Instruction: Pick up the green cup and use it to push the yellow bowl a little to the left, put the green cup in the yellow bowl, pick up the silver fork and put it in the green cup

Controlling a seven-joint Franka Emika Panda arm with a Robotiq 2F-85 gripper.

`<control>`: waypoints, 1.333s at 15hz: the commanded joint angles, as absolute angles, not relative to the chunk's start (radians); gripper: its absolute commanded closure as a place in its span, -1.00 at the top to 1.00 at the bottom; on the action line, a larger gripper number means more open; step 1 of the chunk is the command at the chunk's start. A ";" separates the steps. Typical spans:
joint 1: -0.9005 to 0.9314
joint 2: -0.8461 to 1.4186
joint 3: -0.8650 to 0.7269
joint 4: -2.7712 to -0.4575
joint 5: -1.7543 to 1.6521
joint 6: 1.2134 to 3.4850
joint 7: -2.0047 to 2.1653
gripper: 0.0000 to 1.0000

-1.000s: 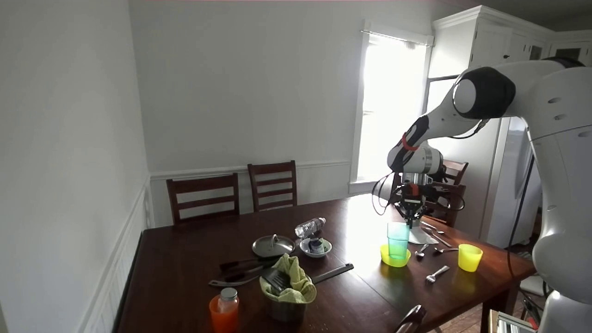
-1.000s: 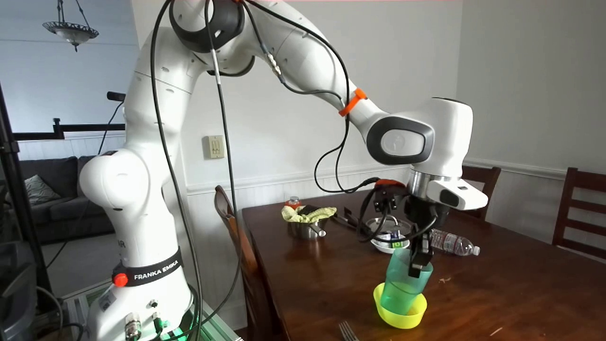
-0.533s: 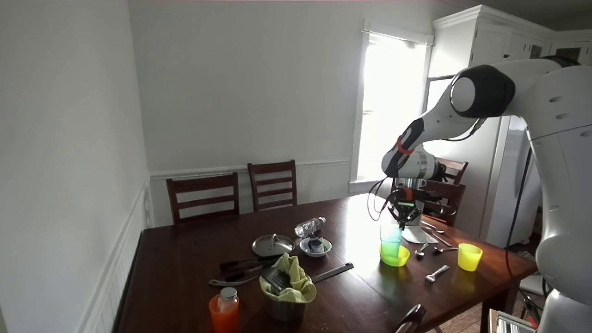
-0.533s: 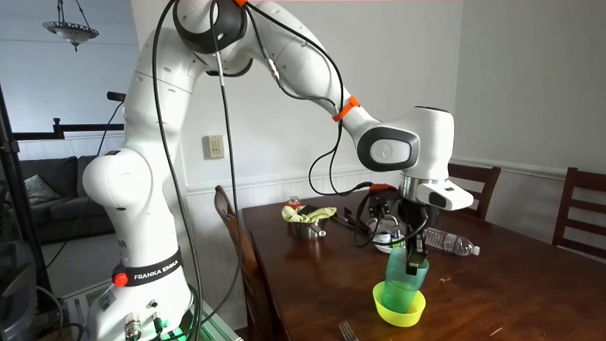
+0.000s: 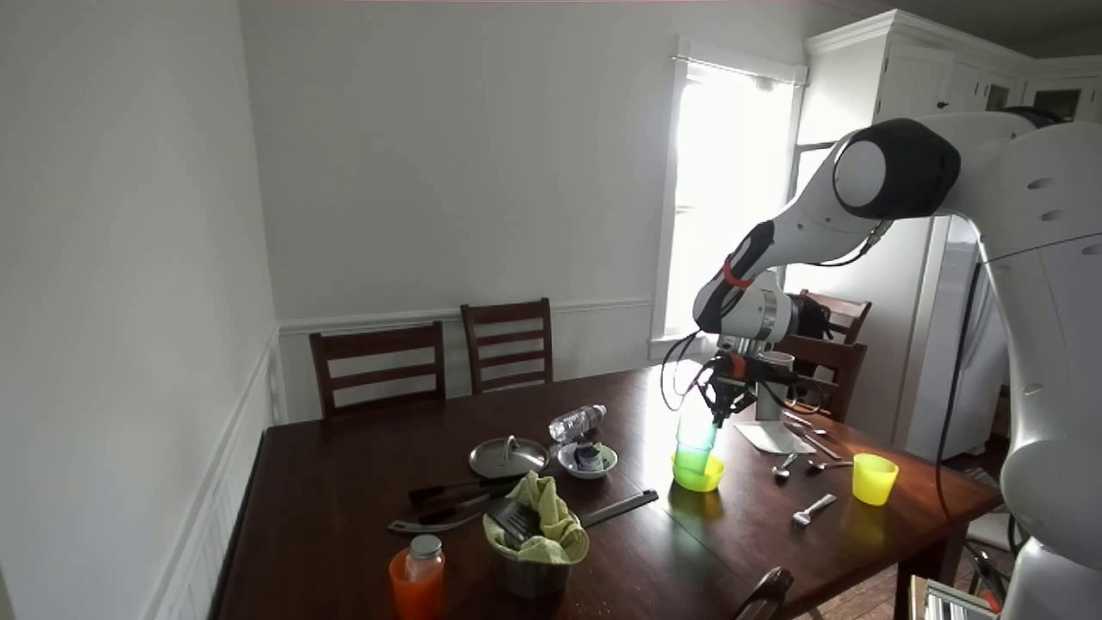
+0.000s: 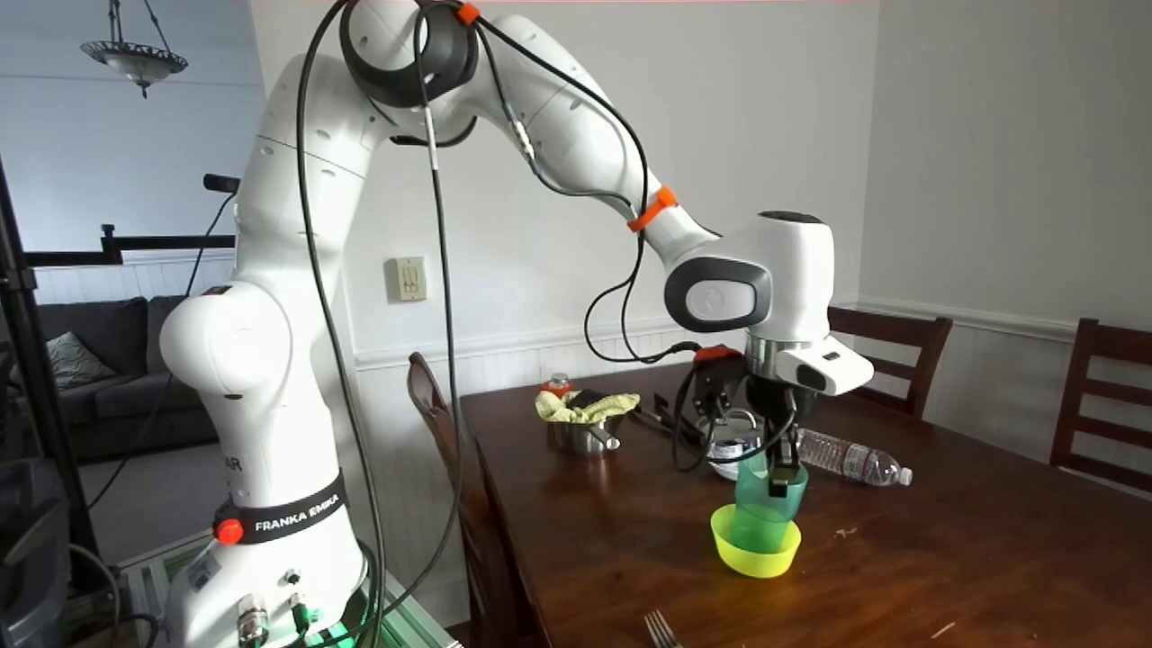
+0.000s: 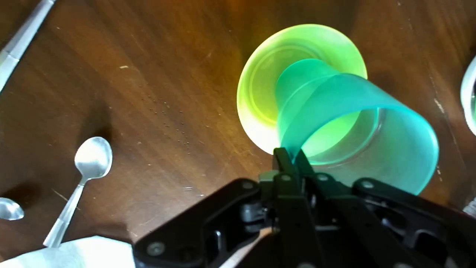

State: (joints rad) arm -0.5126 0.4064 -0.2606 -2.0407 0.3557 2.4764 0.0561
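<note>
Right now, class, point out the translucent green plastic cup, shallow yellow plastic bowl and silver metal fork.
Translucent green plastic cup (image 7: 334, 96), wrist view: outer wall.
Shallow yellow plastic bowl (image 6: 757, 564), in an exterior view: outer wall.
Silver metal fork (image 6: 663, 632), in an exterior view: tines.

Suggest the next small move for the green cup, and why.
I'd probably ease the green cup down a touch before releasing: the gripper is shut on its wall near the rim, and its base shows inside the yellow bowl, but I can't tell whether it rests on the bowl's floor.
</note>
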 commanded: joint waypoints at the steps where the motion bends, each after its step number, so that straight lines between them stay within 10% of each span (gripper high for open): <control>1: -0.506 0.391 -0.235 -2.074 0.408 2.536 -0.012 -0.98; 4: -0.502 0.388 -0.228 -2.085 0.395 2.552 -0.049 -0.98; 6: -0.503 0.379 -0.226 -2.094 0.395 2.566 -0.075 -0.39; 16: -0.464 0.242 -0.304 -2.135 0.322 2.460 0.079 0.96; 20: -0.416 0.194 -0.400 -2.132 0.192 2.342 0.345 1.00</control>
